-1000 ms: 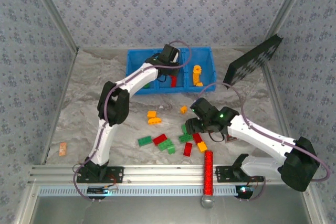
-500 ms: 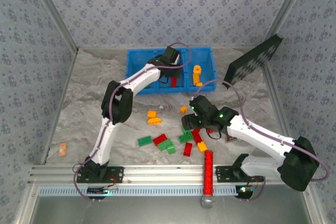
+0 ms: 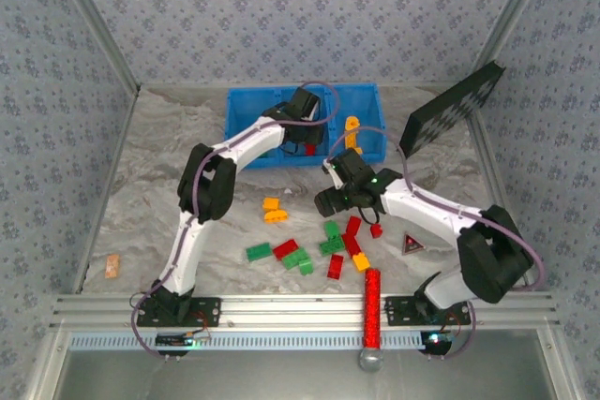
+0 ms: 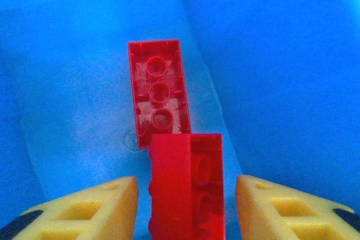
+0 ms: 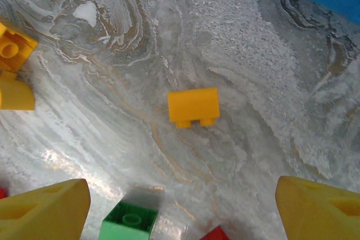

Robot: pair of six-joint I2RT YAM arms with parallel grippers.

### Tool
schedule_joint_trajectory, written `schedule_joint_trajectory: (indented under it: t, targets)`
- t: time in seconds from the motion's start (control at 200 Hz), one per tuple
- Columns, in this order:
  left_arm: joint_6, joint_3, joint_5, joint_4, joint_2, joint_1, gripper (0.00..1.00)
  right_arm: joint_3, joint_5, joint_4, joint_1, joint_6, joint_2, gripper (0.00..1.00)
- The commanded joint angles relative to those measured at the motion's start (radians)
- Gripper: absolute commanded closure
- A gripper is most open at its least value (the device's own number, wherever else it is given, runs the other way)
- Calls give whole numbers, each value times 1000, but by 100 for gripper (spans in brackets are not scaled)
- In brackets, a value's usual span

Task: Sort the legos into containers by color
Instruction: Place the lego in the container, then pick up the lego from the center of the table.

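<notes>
A marbled grey-white table (image 3: 159, 166) is walled in by pale blue patterned walls (image 3: 309, 16), with a metal rail (image 3: 281, 311) running across its near edge. A long red glittery cylinder (image 3: 373, 306) lies across that rail right of centre, pointing away from the near edge, with a grey rounded end on its near tip. A small dark triangle (image 3: 412, 244) with a red mark lies flat on the table near the cylinder's far end, to its right, and a black dotted panel (image 3: 450, 107) stands tilted in the far right corner by the wall.
</notes>
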Motion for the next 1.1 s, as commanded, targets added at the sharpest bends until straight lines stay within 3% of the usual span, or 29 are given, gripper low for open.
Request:
schedule_joint_trajectory:
  t: [0.0,0.295,0.69,1.095]
  targets:
    - [16,-23,20,11,-120,7,50,40,-26,42,-17,-68,50,12]
    - [64,-124,49,-35,-350,8,48,96,-28,70,-23,-100,212,14]
    - [89,-480,31,-117,-728,7,46,160,-12,61,-37,-119,340,24]
    - [120,-814,94,-317,-1032,7,46,190,-20,29,-47,-124,385,57]
